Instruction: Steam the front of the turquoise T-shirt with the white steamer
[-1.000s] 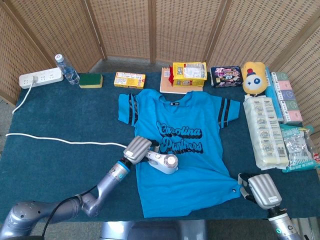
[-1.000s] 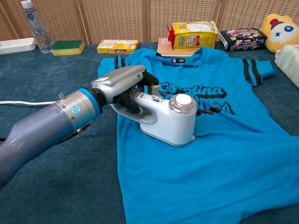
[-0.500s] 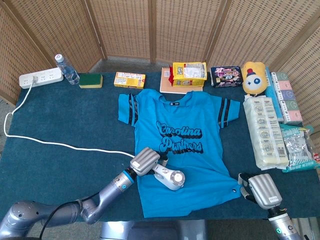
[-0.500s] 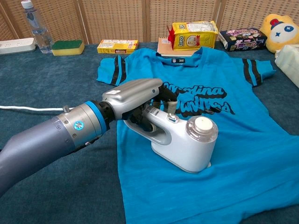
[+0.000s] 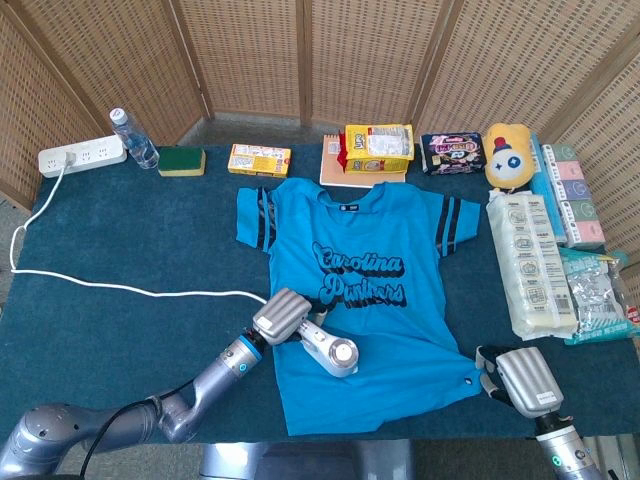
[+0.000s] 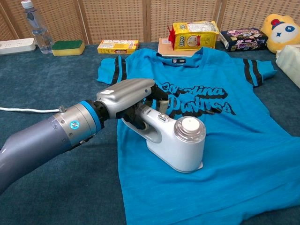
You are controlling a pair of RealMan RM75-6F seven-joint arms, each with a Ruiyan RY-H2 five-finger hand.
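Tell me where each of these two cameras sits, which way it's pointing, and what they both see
Head view: high above the near table edge, looking down on the whole table; both arms show, left hand on the white steamer, right hand at the T-shirt's hem corner.
Chest view: low at the near edge, facing across the table; only the left arm and hand show.
Shared: steamer, T-shirt, left hand.

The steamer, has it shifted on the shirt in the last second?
Yes. The steamer first slid down the shirt, away from the printed lettering towards the hem, then shifted a little to the left.
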